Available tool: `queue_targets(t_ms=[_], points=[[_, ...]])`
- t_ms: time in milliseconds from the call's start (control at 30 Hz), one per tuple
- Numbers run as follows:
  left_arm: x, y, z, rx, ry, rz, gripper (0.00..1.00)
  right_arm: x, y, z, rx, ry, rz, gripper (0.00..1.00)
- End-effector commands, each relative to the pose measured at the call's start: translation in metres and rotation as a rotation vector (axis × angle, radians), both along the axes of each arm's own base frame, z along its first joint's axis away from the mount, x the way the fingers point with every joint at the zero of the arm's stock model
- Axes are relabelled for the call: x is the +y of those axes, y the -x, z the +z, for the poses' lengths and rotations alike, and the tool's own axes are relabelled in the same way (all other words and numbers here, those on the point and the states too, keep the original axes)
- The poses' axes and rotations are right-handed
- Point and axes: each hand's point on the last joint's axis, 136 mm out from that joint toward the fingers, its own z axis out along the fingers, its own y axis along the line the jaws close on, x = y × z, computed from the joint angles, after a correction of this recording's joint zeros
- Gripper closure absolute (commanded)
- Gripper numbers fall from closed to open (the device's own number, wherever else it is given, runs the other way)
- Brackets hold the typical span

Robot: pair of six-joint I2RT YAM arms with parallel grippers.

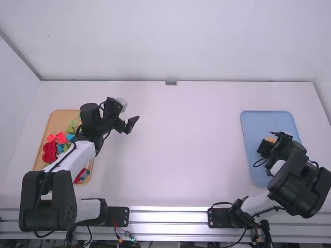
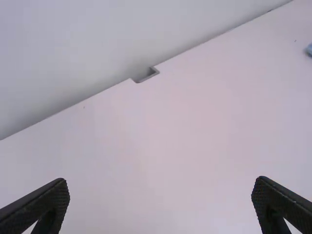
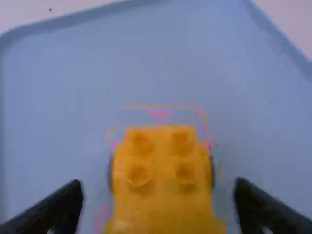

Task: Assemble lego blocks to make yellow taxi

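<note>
Overall, pale walls (image 1: 170,46) flank the white table (image 1: 178,150) bearing a blue tray (image 1: 264,122).

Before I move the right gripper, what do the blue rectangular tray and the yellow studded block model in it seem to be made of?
The yellow studded block model looks like smooth, hard plastic: round studs stand on its evenly coloured top. The blue rectangular tray looks like matte plastic, from its even colour and raised rim; painted metal is possible.
</note>
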Motion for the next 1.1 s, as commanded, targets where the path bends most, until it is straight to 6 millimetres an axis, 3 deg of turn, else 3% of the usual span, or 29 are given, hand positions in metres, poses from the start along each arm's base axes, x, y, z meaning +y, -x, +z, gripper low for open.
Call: queue_targets(t_ms=[0, 100, 200, 333, 467, 667, 700, 733, 833, 1067], points=[[0.008, -0.004, 0.007, 0.004, 0.032, 0.075, 0.01, -0.004, -0.014, 0.012, -0.021, -0.009, -0.011, 0.01], [0.016, -0.008, 0.010, 0.018, 0.052, 0.164, 0.01, -0.005, -0.015, 0.016, -0.002, -0.022, -0.055, 0.01], [0.016, -0.007, 0.025, -0.019, 0.048, 0.180, 0.01, -0.005, -0.012, 0.031, 0.027, 0.008, -0.125, 0.01], [0.011, 0.001, 0.054, -0.072, 0.091, 0.183, 0.01, 0.012, -0.012, 0.059, 0.046, 0.071, -0.118, 0.02], [0.014, 0.019, 0.090, -0.126, 0.149, 0.205, 0.01, 0.045, -0.010, 0.106, -0.003, 0.128, -0.058, 0.01], [0.009, 0.056, 0.144, -0.259, 0.163, 0.189, 0.01, 0.100, -0.004, 0.188, -0.214, 0.193, 0.072, 0.01], [0.009, 0.057, 0.145, -0.263, 0.164, 0.189, 0.01, 0.101, -0.004, 0.190, -0.221, 0.195, 0.075, 0.01], [0.009, 0.068, 0.159, -0.305, 0.166, 0.185, 0.01, 0.116, 0.000, 0.219, -0.314, 0.220, 0.108, 0.02], [0.008, 0.084, 0.176, -0.355, 0.168, 0.183, 0.01, 0.138, 0.011, 0.256, -0.440, 0.245, 0.158, 0.01], [0.006, 0.095, 0.144, -0.253, 0.220, 0.230, 0.08, 0.166, 0.020, 0.235, -0.443, 0.148, 0.221, 0.09]])
